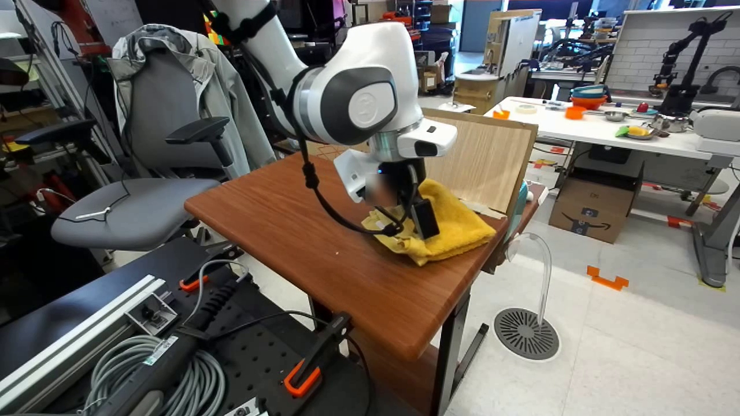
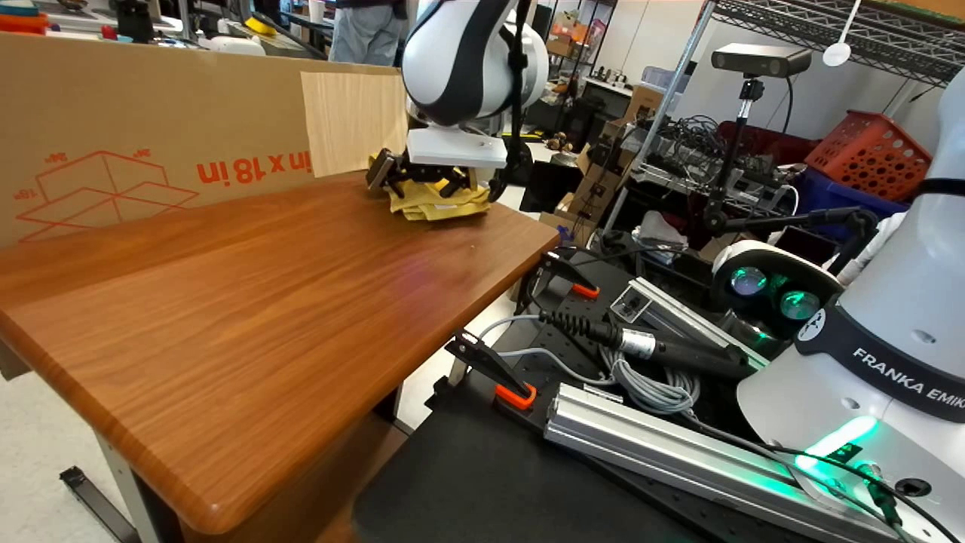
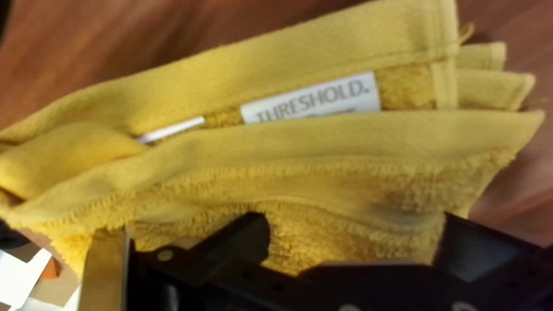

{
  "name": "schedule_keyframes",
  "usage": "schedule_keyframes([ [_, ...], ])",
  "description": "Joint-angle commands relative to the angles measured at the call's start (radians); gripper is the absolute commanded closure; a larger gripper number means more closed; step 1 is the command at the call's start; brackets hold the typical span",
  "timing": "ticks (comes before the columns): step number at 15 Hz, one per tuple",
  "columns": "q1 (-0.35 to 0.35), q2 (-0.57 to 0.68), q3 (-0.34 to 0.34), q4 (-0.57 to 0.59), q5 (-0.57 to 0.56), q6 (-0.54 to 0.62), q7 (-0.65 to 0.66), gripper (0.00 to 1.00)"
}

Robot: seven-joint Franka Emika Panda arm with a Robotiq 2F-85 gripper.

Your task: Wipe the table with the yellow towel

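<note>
Nearest the camera in the wrist view, the Robotiq gripper [image 3: 348, 236] occupies the lower edge of the frame, its jaws spread well apart, with terry pile showing between them and no fold visibly pinched. The yellow terry towel [image 3: 276, 151] fills the middle of the frame, folded in layers, its white THRESHOLD label [image 3: 311, 99] exposed. In an exterior view the towel lies at the upper middle of the frame, near the pale wood-grain board [image 2: 354, 124], while the wood-grain tabletop [image 2: 226, 332] extends toward the lower left. The step in hand is judged to be securing the towel, or bearing on it, for a wiping stroke. If a grip is wanted, the jaws should take several layers, since pile alone would probably slip; if pressing suffices, an even, light load lets the towel, not the gripper, meet the tabletop. The stroke is best run toward the lower left, away from the board and the cardboard panel [image 2: 249, 105] at upper left, without letting the black cable [image 1: 310, 175], looped near mid-frame, snag the towel.
</note>
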Motion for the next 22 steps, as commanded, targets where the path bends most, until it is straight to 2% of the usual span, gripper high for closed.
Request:
schedule_keyframes([
  [1,0.04,-0.107,0.059,-0.205,-0.072,0.011,-0.034,0.0],
  [5,0.069,-0.186,0.146,-0.333,-0.13,0.003,-0.053,0.0],
  [7,0.032,-0.213,0.247,-0.36,-0.102,0.009,-0.104,0.0],
  [9,0.041,-0.254,0.298,-0.386,-0.1,0.017,-0.116,0.0],
  [12,0.1,-0.341,0.303,-0.434,-0.15,0.065,-0.078,0.0],
  [15,0.172,-0.446,0.253,-0.481,-0.232,0.117,-0.025,0.0],
  [17,0.166,-0.514,0.259,-0.498,-0.259,0.094,-0.011,0.0],
  [18,0.139,-0.547,0.289,-0.503,-0.245,0.067,-0.024,0.0],
  [19,0.162,-0.574,0.267,-0.506,-0.238,0.042,-0.021,0.0],
  [21,0.156,-0.61,0.26,-0.509,-0.252,0.009,-0.01,0.0],
  [22,0.084,-0.635,0.314,-0.517,-0.272,-0.021,0.002,0.0],
])
